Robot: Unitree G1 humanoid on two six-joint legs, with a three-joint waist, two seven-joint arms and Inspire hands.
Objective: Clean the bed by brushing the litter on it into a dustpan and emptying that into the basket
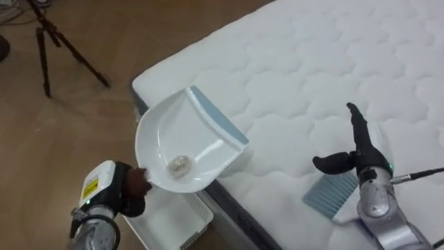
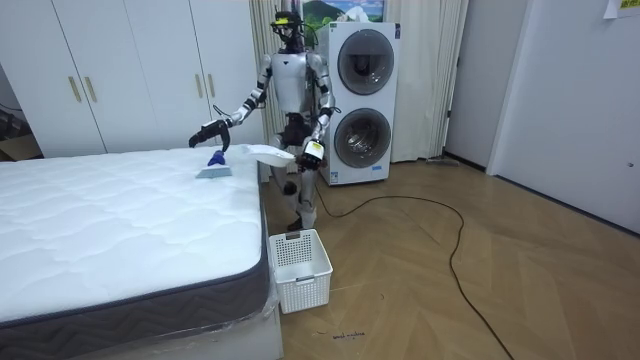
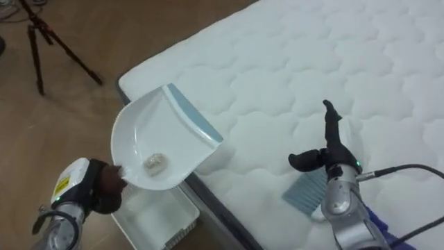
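Bed (image 1: 312, 62) with a white quilted mattress is occupying the right part of the eye views, and its far corner is pointing left. In the room view the robot is standing beside the bed, facing along it, with a stacked washer and dryer (image 2: 360, 100) behind it. The left hand (image 1: 132, 187) is reaching in from the lower left with its fingers curled round the handle of a white dustpan (image 1: 180, 139) that has a blue front lip. It is holding the pan off the mattress edge, with the lip tilting upward. A small crumpled scrap (image 1: 180, 164) is resting in the back of the pan, near the handle. A white slatted basket (image 1: 177, 219) is standing on the wooden floor under the pan, against the side of the bed. The right hand (image 1: 362, 161) is hovering over the mattress with its fingers straight and its thumb spread sideways, gripping nothing. A blue-bristled brush (image 1: 329, 194) is lying on the mattress below that hand's wrist. A dark tripod (image 1: 55, 42) is standing on the floor at the upper left.
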